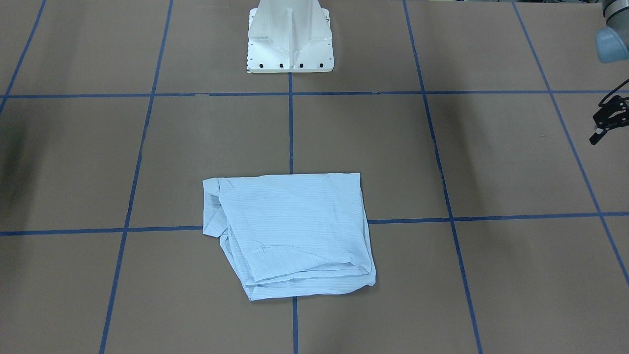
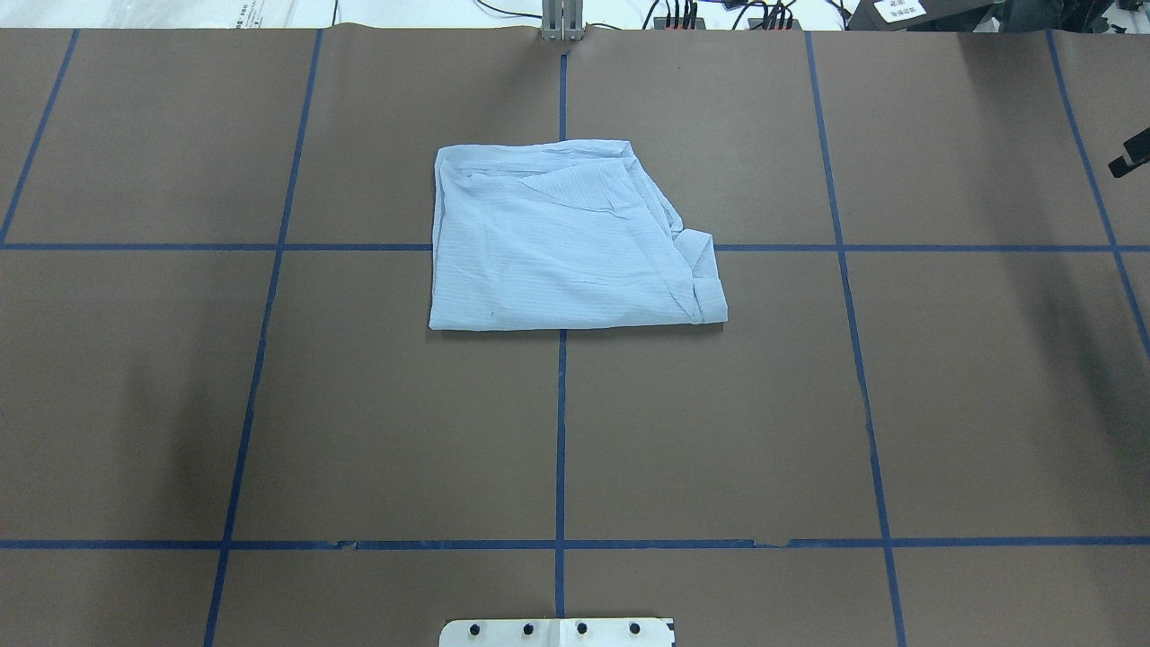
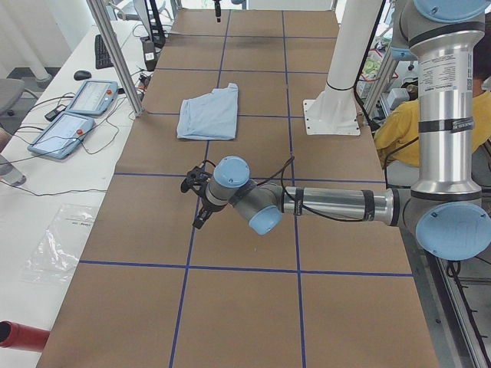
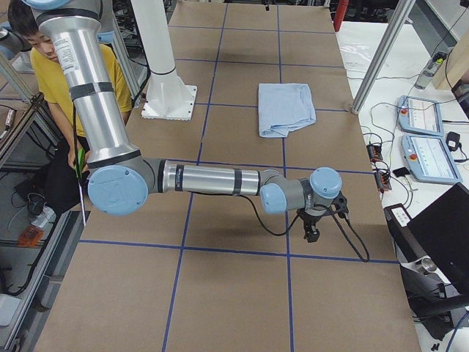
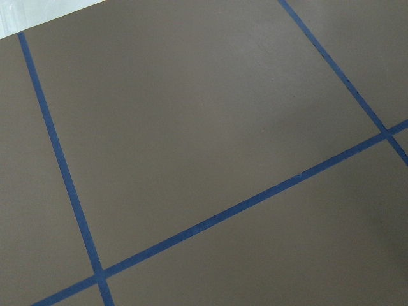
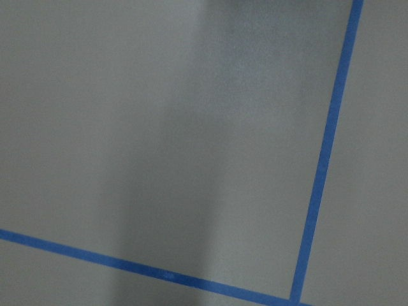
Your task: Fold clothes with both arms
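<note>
Beyond the shirt, white pedestal, well apart

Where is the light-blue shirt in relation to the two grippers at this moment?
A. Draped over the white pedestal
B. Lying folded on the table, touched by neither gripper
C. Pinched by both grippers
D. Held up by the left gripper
B: the shirt lies folded flat on the table, while the left gripper and the right gripper hang near opposite table ends, clear of it.
</note>
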Controlling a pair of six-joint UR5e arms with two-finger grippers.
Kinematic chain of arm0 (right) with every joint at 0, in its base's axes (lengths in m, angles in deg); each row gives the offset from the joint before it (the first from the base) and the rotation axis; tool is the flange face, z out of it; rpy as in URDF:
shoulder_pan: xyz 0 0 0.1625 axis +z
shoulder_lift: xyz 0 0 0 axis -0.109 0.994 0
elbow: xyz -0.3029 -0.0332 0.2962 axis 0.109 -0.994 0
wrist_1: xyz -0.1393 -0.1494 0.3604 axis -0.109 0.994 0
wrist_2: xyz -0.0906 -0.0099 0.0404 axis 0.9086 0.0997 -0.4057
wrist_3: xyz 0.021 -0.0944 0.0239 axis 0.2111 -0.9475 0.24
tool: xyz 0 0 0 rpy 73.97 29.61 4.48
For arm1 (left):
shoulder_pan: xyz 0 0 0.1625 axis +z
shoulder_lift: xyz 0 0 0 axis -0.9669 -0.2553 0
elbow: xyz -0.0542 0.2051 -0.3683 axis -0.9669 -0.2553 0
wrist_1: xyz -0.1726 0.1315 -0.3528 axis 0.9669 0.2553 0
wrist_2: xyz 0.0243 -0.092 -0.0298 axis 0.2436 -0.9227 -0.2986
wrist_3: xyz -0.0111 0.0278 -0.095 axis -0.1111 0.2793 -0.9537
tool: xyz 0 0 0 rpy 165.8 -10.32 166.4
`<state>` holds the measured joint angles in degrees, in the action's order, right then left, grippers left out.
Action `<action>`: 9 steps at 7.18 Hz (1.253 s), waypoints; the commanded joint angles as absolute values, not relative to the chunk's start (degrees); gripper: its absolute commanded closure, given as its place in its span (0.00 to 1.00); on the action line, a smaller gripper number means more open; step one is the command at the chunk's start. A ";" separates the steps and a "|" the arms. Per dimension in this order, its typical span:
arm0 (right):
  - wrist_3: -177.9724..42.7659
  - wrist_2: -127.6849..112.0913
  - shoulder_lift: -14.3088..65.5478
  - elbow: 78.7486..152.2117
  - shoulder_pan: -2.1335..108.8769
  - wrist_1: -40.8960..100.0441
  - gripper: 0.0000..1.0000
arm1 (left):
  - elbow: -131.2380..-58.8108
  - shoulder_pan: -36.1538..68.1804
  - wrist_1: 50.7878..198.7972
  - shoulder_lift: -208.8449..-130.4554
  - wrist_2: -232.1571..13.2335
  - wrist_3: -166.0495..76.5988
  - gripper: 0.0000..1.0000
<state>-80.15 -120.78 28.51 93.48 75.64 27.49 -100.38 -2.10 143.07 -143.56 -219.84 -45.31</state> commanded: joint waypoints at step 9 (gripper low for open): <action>-76.02 -117.57 33.50 99.83 74.69 29.11 0.00 | -106.81 -1.78 135.53 -138.01 -222.67 -46.25 0.01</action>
<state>-76.09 -116.36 32.95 99.53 74.60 28.12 -107.76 -1.67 137.94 -137.06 -222.56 -46.22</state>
